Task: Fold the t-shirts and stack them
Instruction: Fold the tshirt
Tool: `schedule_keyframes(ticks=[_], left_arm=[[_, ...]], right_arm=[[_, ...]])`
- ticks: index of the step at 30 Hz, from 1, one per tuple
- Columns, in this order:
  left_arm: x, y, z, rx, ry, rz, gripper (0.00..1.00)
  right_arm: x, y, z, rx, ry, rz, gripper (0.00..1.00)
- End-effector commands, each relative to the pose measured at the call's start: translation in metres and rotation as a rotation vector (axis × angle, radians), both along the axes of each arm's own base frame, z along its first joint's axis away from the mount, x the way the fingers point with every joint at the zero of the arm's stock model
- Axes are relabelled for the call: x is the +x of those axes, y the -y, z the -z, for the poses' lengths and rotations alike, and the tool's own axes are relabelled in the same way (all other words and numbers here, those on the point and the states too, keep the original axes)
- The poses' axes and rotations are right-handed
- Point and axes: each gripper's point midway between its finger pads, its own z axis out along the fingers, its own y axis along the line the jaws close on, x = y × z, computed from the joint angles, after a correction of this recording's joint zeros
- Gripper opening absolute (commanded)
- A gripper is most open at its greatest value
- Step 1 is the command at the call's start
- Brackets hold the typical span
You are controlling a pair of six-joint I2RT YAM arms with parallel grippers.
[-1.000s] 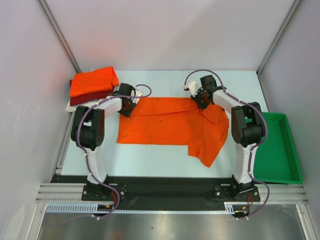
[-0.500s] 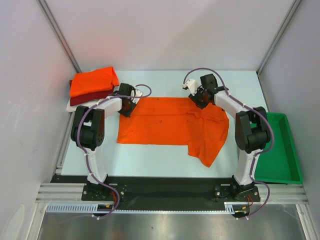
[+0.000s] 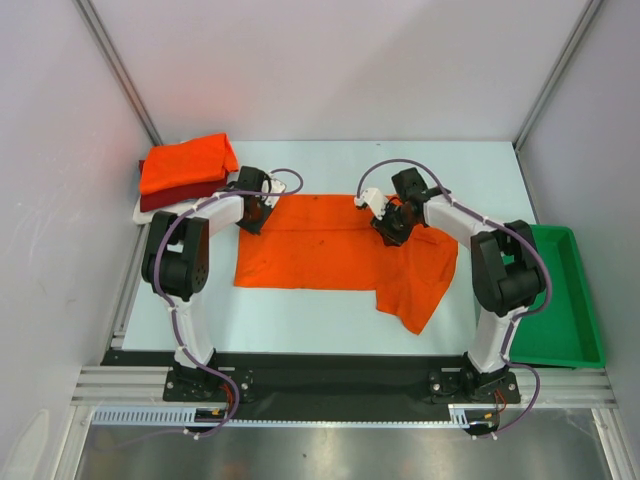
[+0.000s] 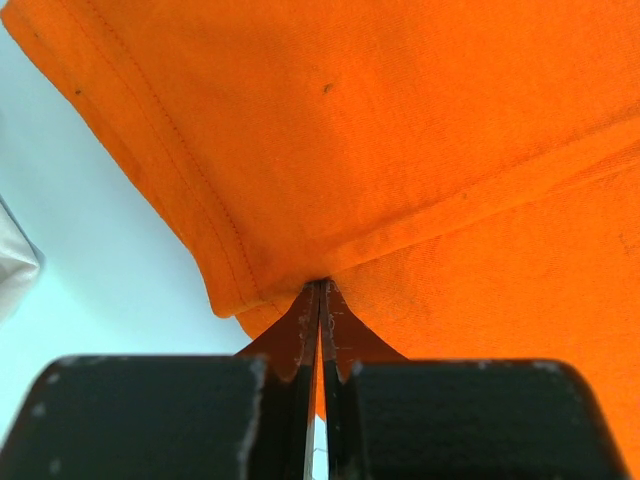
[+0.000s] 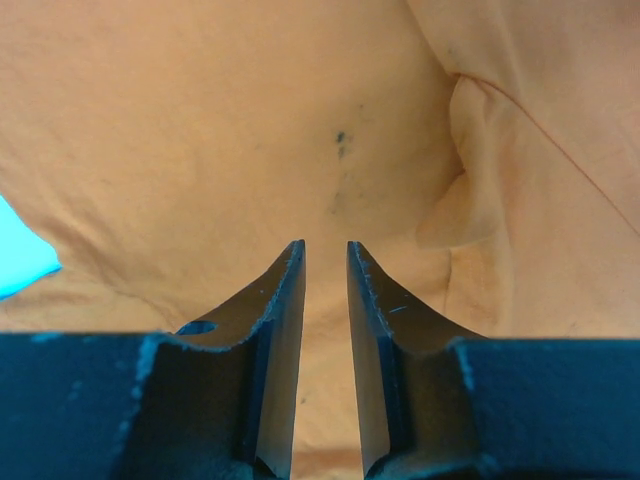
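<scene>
A bright orange t-shirt (image 3: 320, 250) lies spread across the middle of the table, its right part rumpled and hanging toward the near edge. My left gripper (image 3: 258, 215) is shut on the shirt's far left corner; the left wrist view shows the fingertips (image 4: 320, 285) pinching a hem fold of the orange cloth (image 4: 400, 120). My right gripper (image 3: 388, 228) hovers over the shirt's far right part, jaws a narrow gap apart with nothing between them (image 5: 326, 245); orange cloth (image 5: 200, 120) fills that view. A folded stack (image 3: 185, 165) sits at the back left: orange on dark red, white (image 3: 150, 210) at the bottom.
A green plastic tray (image 3: 565, 300) stands at the right edge of the table. Grey walls and metal frame posts enclose the back and sides. The arm bases are bolted at the near edge.
My right gripper has moved left and nearer, from the shirt's far right edge onto the cloth. The left gripper has stayed on the far left corner.
</scene>
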Motion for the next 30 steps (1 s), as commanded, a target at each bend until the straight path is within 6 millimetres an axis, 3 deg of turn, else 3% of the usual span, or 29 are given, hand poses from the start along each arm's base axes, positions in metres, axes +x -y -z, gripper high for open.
schedule_keyframes(ticks=[1, 10, 17, 23, 30], left_arm=[[0.011, 0.004, -0.006, -0.002, 0.029, 0.005, 0.03], [0.011, 0.003, -0.003, 0.004, 0.024, 0.004, 0.03], [0.012, 0.006, 0.002, -0.006, 0.011, 0.006, 0.03], [0.015, 0.008, 0.002, -0.014, 0.008, 0.007, 0.03], [0.012, 0.007, 0.002, -0.011, 0.007, 0.005, 0.03]], right_arm=[[0.019, 0.000, 0.002, -0.023, 0.035, 0.006, 0.29], [0.046, 0.010, 0.010, -0.067, 0.096, 0.054, 0.29], [0.064, 0.024, -0.001, -0.077, 0.147, 0.105, 0.29], [0.066, 0.032, 0.001, -0.096, 0.154, 0.122, 0.29], [0.066, 0.025, 0.005, -0.093, 0.145, 0.106, 0.29]])
